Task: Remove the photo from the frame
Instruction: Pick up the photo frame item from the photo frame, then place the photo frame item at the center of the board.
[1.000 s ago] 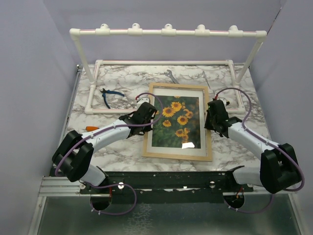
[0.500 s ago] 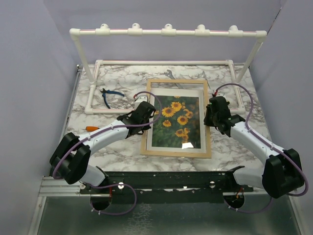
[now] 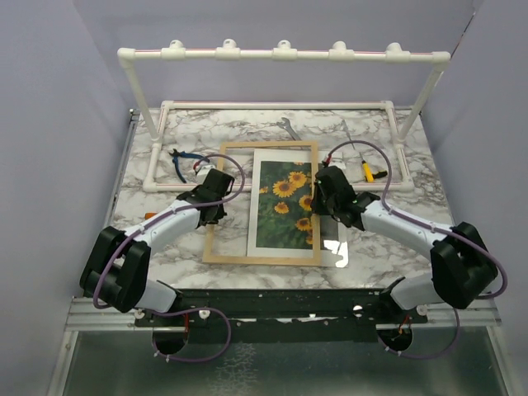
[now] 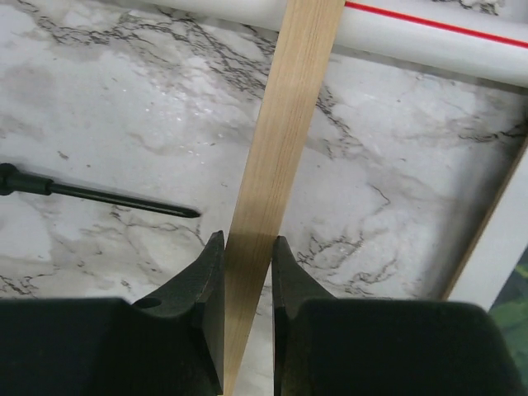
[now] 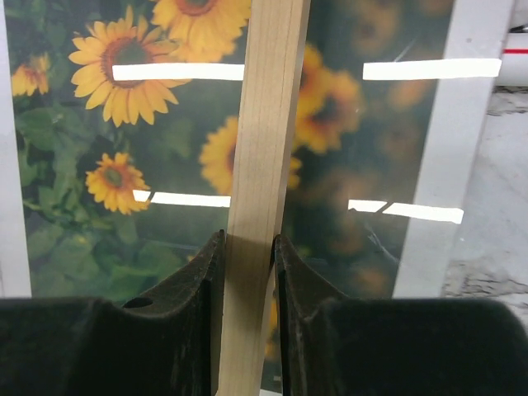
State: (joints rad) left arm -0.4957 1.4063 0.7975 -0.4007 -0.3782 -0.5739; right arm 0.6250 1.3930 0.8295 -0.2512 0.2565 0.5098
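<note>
"Wood was what each claw held, then?"

"Yes. The left claw (image 4: 247, 244) was clamped on the frame (image 3: 264, 145) by its left rail, and the right claw (image 5: 247, 241) on the right rail, each pinching the thin edging from both sides. The frame sat centre-left in the overhead view, on or just over the marble bench (image 3: 206, 124); I could not tell which."

"And the photo?"

"The sunflower photo (image 3: 285, 210) lay face up in its white mat (image 3: 254, 223), inside the frame's opening but set toward its right side. The right rail crossed over the right part of the print. A glare patch at the lower right of the frame suggested a clear pane jutting out there, though I could not be sure."

"So what could have gone wrong?"

"As I judged it, the rails were narrow and smooth. If the two claws pulled unevenly, one rail could slide out, and the frame would twist or drop onto the print. The right rail, being over the glossy surface, could scuff it or drag photo and mat along. Any loose pane could be nudged toward the bench's near edge. The blue-handled pliers (image 3: 186, 161), up and left of the frame, were also near the left claw's likely path."
</note>
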